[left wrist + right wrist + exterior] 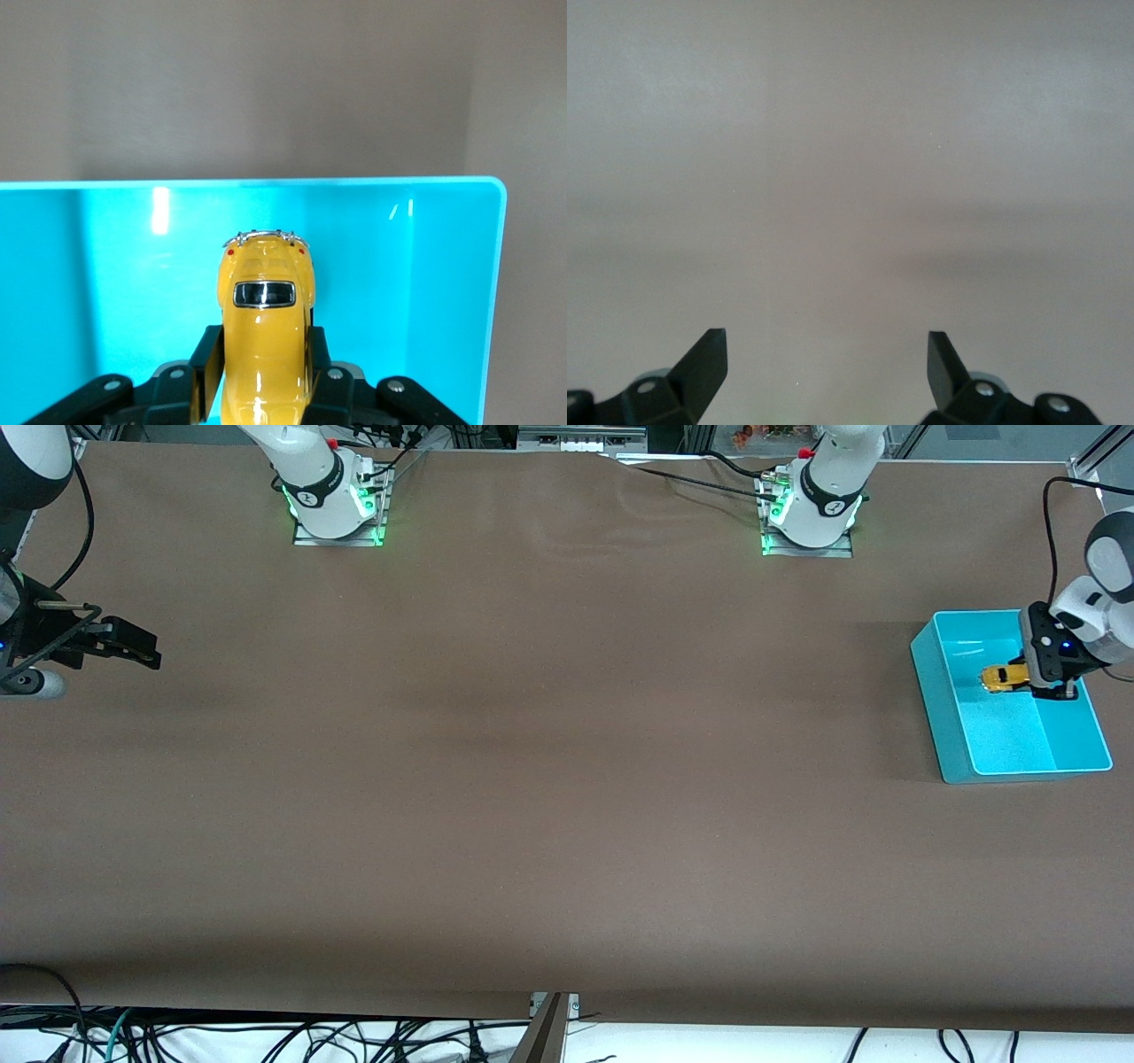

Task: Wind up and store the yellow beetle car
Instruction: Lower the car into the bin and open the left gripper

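The yellow beetle car (1001,678) is a tiny bright yellow toy with dark windows. My left gripper (1025,677) is shut on it and holds it high over the teal bin (932,686). In the left wrist view the car (263,301) sits between the two black fingers (205,367), with the bin below it. My right gripper (142,651) is open and empty, waiting over the bare table at the right arm's end. It also shows in the right wrist view (827,354).
The teal bin stands at the left arm's end of the brown table (549,779). The two arm bases (332,505) (811,514) stand along the table's edge farthest from the front camera. Cables (354,1036) hang below the edge nearest that camera.
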Available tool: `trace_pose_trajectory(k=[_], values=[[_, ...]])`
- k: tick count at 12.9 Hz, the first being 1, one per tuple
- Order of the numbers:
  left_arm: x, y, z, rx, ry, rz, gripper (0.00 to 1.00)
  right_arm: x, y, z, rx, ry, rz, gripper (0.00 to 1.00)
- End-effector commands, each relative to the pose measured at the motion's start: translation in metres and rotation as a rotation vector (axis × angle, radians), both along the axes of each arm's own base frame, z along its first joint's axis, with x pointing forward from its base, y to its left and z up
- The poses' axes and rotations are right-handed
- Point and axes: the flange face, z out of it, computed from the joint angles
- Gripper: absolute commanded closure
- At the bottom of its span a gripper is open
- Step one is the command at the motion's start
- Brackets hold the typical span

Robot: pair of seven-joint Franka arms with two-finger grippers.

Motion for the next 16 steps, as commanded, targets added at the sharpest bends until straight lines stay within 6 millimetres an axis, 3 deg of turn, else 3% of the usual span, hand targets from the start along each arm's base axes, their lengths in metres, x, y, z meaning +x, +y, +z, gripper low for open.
trace_pose_trajectory(k=[1,5,8,9,10,11,12,13,15,16], values=[[-0.037,-0.007,-0.038,-0.01,0.022,0.0,1.0,-0.001,0.002,0.004,-0.005,-0.01,-0.01,0.0],[-0.066,-0.011,-0.084,-0.035,0.023,0.055,1.0,0.0,0.002,0.007,-0.004,-0.012,-0.009,0.0],[-0.074,0.005,-0.093,-0.002,0.022,0.019,0.99,0.001,0.003,0.007,-0.004,-0.013,-0.007,0.0],[-0.077,0.009,-0.096,-0.005,0.024,0.031,0.93,0.001,0.002,0.007,-0.003,-0.013,-0.009,0.0],[-0.08,0.012,-0.1,-0.011,0.029,0.039,0.72,0.001,0.002,0.007,-0.003,-0.013,-0.009,0.0],[-0.082,0.014,-0.1,-0.011,0.029,0.047,0.6,0.001,0.002,0.009,-0.004,-0.016,-0.009,0.0],[-0.081,0.014,-0.1,-0.011,0.029,0.045,0.15,0.001,0.002,0.01,-0.004,-0.019,-0.009,0.0],[-0.081,0.014,-0.097,-0.008,0.027,0.047,0.0,0.001,0.002,0.01,-0.004,-0.019,-0.009,0.0],[-0.066,0.009,-0.081,0.015,0.002,0.037,0.0,0.001,0.003,0.01,-0.004,-0.019,-0.007,0.0],[-0.048,-0.004,-0.063,0.038,-0.026,-0.001,0.0,0.001,0.002,0.01,-0.004,-0.019,-0.007,0.0]])
